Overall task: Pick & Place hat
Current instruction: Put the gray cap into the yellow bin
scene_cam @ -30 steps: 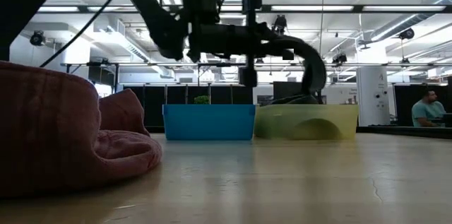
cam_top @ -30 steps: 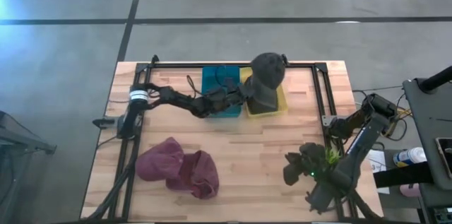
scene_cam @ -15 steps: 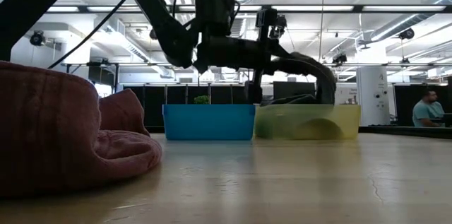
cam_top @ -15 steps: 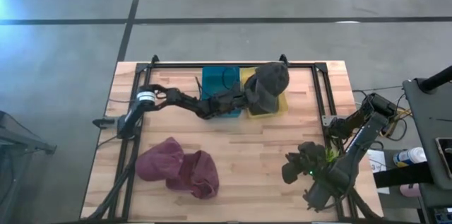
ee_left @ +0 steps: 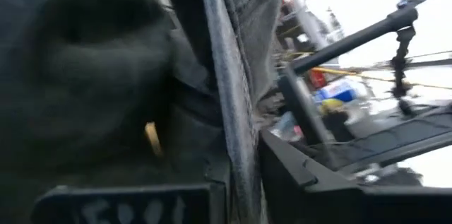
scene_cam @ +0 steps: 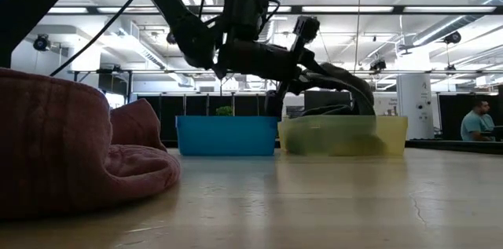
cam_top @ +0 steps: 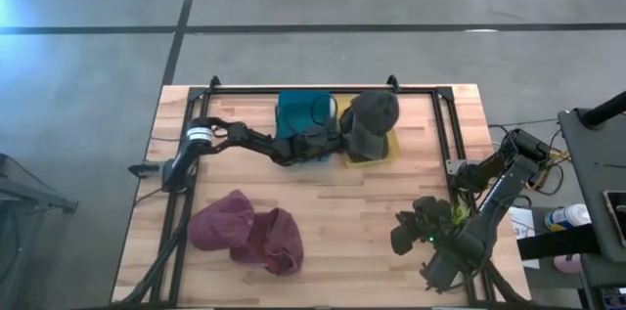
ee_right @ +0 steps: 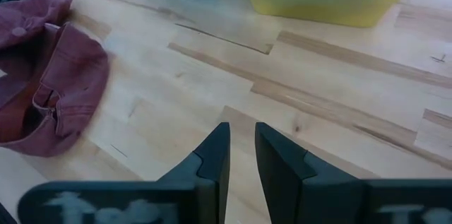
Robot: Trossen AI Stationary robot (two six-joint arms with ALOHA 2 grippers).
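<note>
A dark grey hat (cam_top: 368, 122) sits over the yellow bin (cam_top: 389, 150) at the table's far side; in the low view the grey hat (scene_cam: 346, 86) dips into the yellow bin (scene_cam: 369, 135). My left gripper (cam_top: 339, 140) reaches across from the left, past the blue bin (cam_top: 301, 114), and is opening to let go of the hat. Grey cloth (ee_left: 85, 75) fills the left and middle of the left wrist view. My right gripper (ee_right: 240, 150) waits slightly open over the wood near the right near corner (cam_top: 411, 227). My left gripper is letting go of the grey hat at its left side, where a thin stiff edge (ee_left: 224, 111) runs between my two fingers. It comes almost level from the table's left, tipped slightly down. The hat's lower part rests inside the yellow bin; the fingertips are hidden by cloth.
Maroon hats (cam_top: 245, 232) lie bunched on the near left of the table, large in the low view (scene_cam: 71, 155). The blue bin (scene_cam: 228, 135) stands just left of the yellow one. A black frame rail (cam_top: 445, 134) borders the table. A person (scene_cam: 475, 123) sits far behind.
My left gripper has moved down toward the yellow bin and is now opening to let go of the grey hat. The hat, which hung tall above the bin, has sunk into it and now sits lower and crumpled.
</note>
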